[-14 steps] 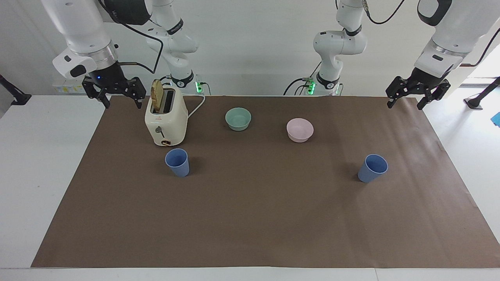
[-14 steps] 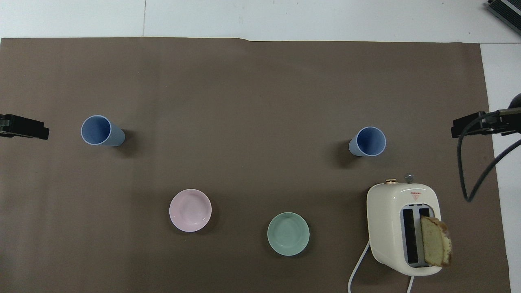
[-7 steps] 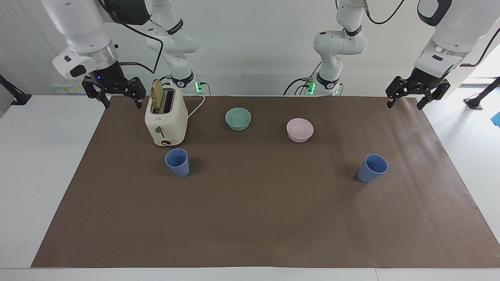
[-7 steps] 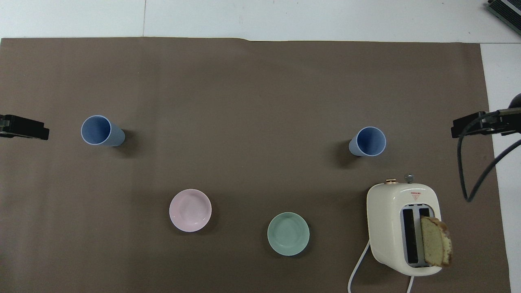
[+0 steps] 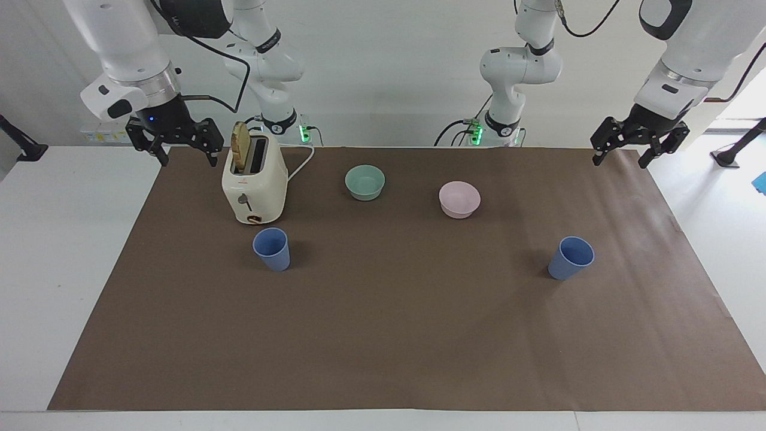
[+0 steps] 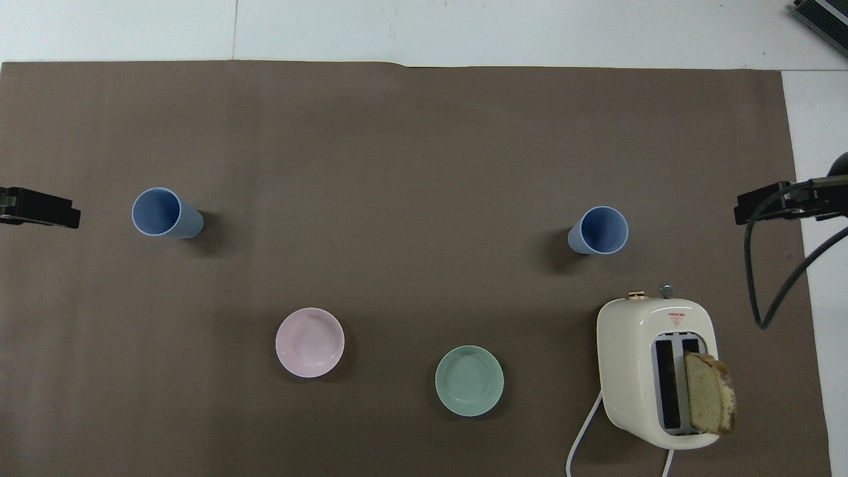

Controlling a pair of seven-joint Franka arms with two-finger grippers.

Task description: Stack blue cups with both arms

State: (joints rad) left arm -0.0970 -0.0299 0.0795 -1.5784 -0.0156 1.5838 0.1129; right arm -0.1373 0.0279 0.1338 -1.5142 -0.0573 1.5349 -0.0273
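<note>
Two blue cups stand upright and apart on the brown mat. One cup (image 5: pixel 272 249) (image 6: pixel 599 230) is toward the right arm's end, just farther from the robots than the toaster. The other cup (image 5: pixel 571 258) (image 6: pixel 162 213) is toward the left arm's end. My right gripper (image 5: pixel 187 160) (image 6: pixel 768 204) hangs open and empty over the mat's edge beside the toaster. My left gripper (image 5: pixel 620 161) (image 6: pixel 40 207) hangs open and empty over the mat's corner at its own end. Both arms wait, well away from the cups.
A cream toaster (image 5: pixel 254 185) (image 6: pixel 656 371) with a bread slice (image 5: pixel 240 146) sticking up stands near the right arm. A mint-green bowl (image 5: pixel 365 182) (image 6: pixel 469 381) and a pale pink bowl (image 5: pixel 459 199) (image 6: pixel 309 342) sit nearer to the robots than the cups.
</note>
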